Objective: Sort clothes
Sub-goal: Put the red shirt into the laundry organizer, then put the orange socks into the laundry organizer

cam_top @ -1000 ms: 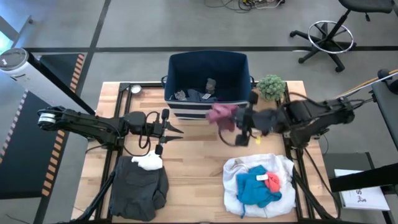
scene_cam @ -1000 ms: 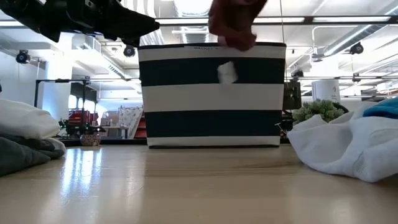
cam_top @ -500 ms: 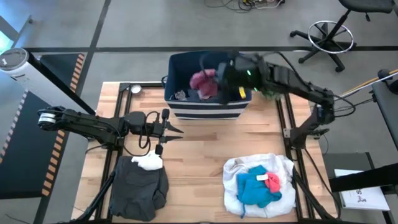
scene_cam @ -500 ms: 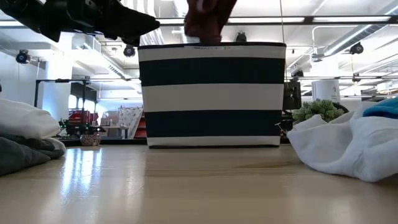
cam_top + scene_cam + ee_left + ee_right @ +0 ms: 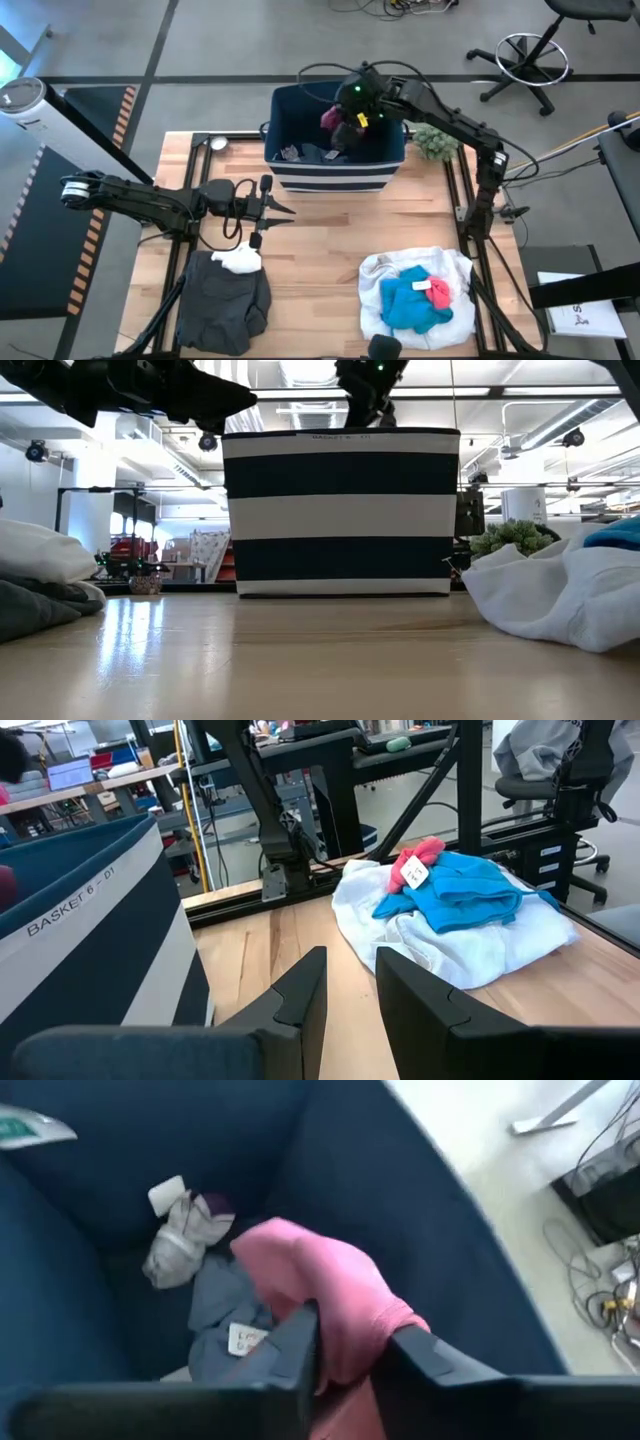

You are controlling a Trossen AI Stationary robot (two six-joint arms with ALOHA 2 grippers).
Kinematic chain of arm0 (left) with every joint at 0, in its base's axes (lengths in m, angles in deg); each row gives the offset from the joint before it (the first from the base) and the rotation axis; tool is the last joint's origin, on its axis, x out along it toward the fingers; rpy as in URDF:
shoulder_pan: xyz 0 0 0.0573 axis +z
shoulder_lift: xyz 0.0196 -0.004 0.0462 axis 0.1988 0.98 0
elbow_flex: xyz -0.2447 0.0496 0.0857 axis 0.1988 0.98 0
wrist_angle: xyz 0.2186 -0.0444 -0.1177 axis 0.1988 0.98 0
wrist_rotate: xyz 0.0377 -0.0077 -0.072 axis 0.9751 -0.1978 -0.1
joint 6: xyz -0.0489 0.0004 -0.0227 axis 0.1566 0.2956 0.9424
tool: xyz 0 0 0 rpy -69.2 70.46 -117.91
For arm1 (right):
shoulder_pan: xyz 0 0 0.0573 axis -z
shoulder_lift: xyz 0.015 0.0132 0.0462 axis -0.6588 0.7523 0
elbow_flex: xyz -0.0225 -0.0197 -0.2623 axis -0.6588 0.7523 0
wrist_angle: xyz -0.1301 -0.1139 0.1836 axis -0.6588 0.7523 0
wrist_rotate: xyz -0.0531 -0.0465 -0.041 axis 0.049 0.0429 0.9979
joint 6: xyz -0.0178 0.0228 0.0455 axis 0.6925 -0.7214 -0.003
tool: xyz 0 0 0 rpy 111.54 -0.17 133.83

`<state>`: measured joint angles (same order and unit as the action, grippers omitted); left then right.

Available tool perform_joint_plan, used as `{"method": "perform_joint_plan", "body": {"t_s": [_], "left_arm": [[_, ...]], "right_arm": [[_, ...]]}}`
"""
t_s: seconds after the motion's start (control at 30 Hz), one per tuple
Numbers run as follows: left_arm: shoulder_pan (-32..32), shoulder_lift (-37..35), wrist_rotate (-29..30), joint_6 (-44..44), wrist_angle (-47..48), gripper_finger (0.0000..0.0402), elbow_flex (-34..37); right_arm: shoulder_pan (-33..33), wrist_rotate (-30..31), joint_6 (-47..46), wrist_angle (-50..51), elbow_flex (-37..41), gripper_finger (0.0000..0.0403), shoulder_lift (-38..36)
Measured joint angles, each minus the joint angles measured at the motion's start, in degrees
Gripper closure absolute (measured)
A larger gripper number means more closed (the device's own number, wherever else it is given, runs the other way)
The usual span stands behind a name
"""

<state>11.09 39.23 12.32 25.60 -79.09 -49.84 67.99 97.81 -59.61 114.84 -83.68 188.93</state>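
My right gripper (image 5: 345, 115) hangs over the navy striped bin (image 5: 335, 172) at the table's far edge, its fingers apart. A maroon-pink garment (image 5: 320, 1280) sits between and beyond the fingers, above the bin's floor. Small grey pieces (image 5: 180, 1240) and a blue-grey one (image 5: 225, 1310) lie in the bin. My left gripper (image 5: 288, 215) waits open at mid-left with nothing between its fingers. A dark grey garment (image 5: 222, 300) with a white piece (image 5: 238, 260) on it lies near left. A white garment (image 5: 400, 270) bearing a blue one (image 5: 410, 305) and a pink piece (image 5: 438, 292) lies near right. My right gripper's fingers (image 5: 300, 1350) stand on either side of the maroon-pink garment's near part (image 5: 345, 1355), slanting down into the bin from its right side. Whether they touch the cloth I cannot tell. The cloth bunches loosely beyond the fingertips, inside the bin's walls.
A small green plant (image 5: 437, 140) stands just right of the bin. A metal disc (image 5: 217, 144) lies at the far left corner. Bare wood runs between the bin and the two piles.
My right gripper has swung from the table's right middle toward the far edge and to the left, over the bin, tipping downward. The maroon-pink garment went with it, from above the table in front of the bin to inside the bin's walls.
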Motion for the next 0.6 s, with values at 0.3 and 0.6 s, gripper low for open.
{"method": "perform_joint_plan", "body": {"t_s": [0.3,0.6], "left_arm": [[0.0,0.0,0.0,0.0,0.0,0.0325,0.0],[0.0,0.0,0.0,-0.6,0.0,0.0325,0.0]], "right_arm": [[-1.4,-0.1,0.3,3.6,0.0,0.0202,-2.2],[-4.3,-3.5,-4.1,18.0,0.0,0.0217,-9.7]]}}
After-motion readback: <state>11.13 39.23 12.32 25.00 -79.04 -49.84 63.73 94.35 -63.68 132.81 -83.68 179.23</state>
